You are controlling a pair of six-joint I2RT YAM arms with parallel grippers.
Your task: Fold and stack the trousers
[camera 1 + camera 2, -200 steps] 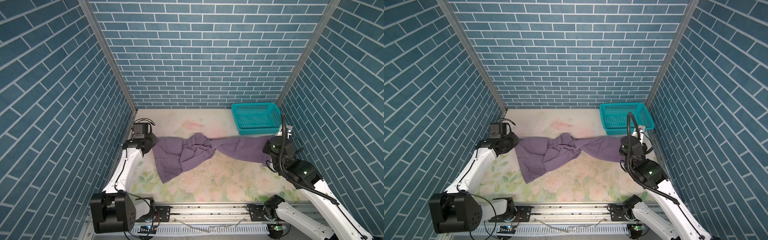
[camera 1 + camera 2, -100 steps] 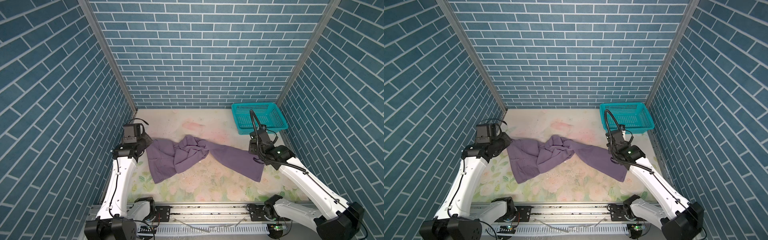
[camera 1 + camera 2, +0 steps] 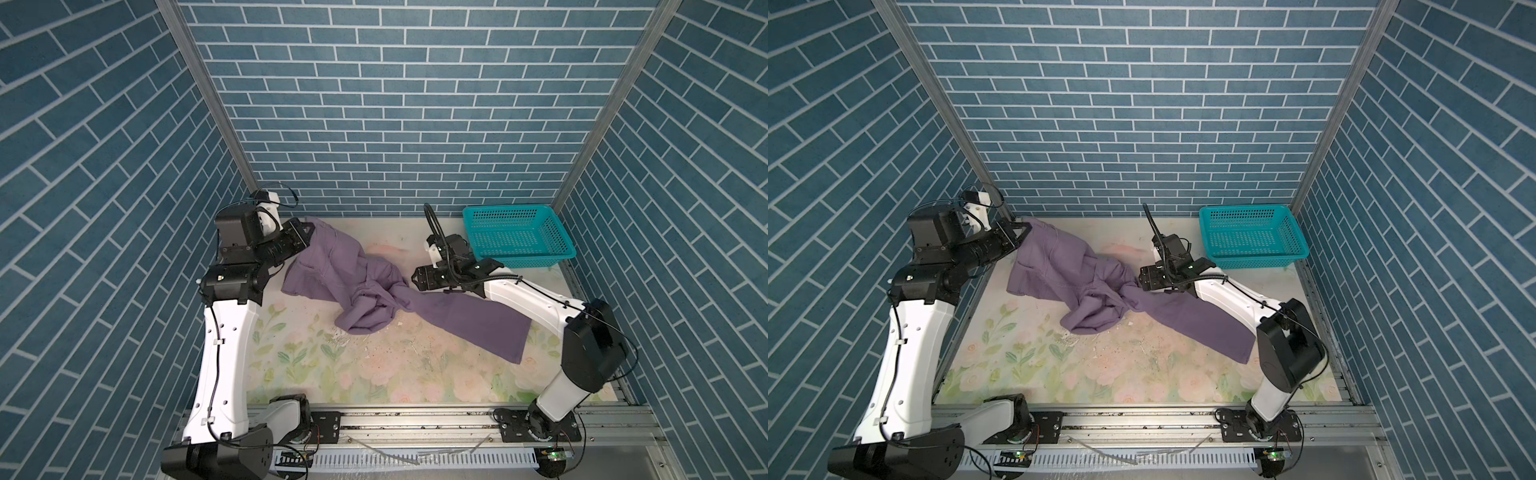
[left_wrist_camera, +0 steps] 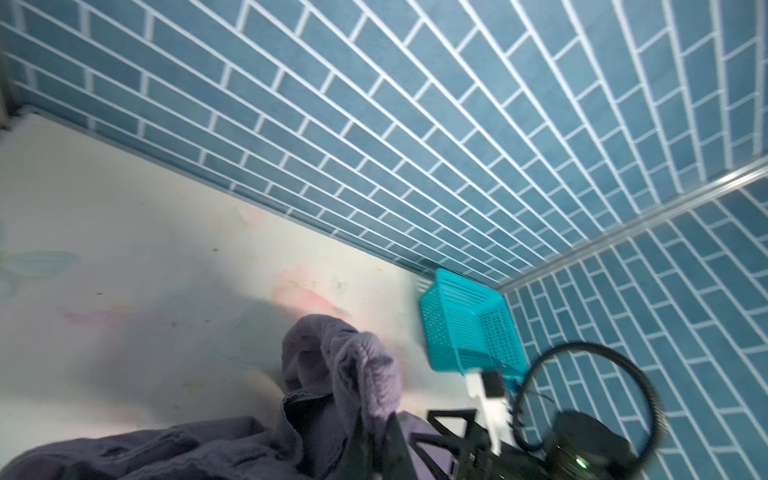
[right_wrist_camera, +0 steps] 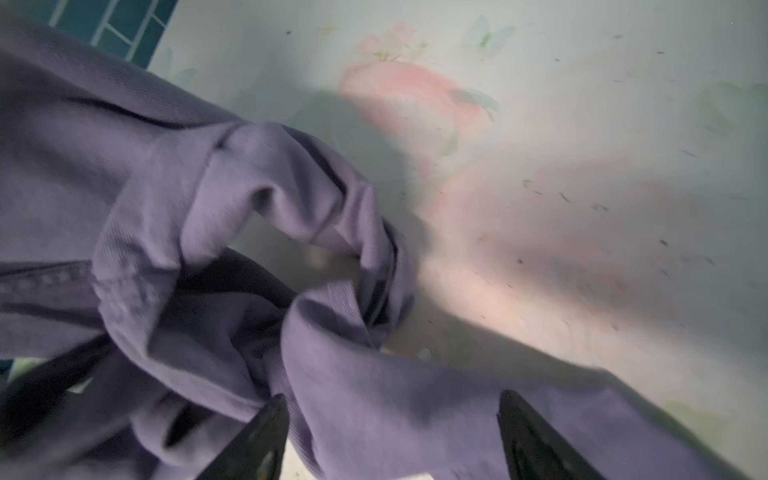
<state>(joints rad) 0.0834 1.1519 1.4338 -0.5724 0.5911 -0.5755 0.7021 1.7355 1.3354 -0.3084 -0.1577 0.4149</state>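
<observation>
Toward the near right corner of the table point(image 3: 374, 374), one leg point(image 3: 490, 328) of the trousers point(image 3: 332, 266) is now seen lying flat and slack. A second ago that end was held taut at the right edge, so it has been let go. Farther in, at the middle of the table, the cloth is bunched into a twisted heap. Just beside it the right gripper point(image 3: 417, 280) has been brought inward with its jaws spread wide (in the right wrist view the fingers point(image 5: 257, 440) are seen well apart, with cloth beneath them and nothing pinched). At the far left corner the waistband point(image 3: 320, 232) is kept clamped in the closed left gripper point(image 3: 306, 233). That gripper has been carried back and raised, so the upper part of the trousers hangs from it and drapes down onto the table. The change is judged to be a regrasp: the stretch across the table has been given up and no fold has yet been made. A fresh hold near the twist is probably wanted before the legs can be laid straight. In the far right corner the teal basket point(image 3: 536, 262) is seen with nothing in it. No brand, label or writing can be read anywhere.
</observation>
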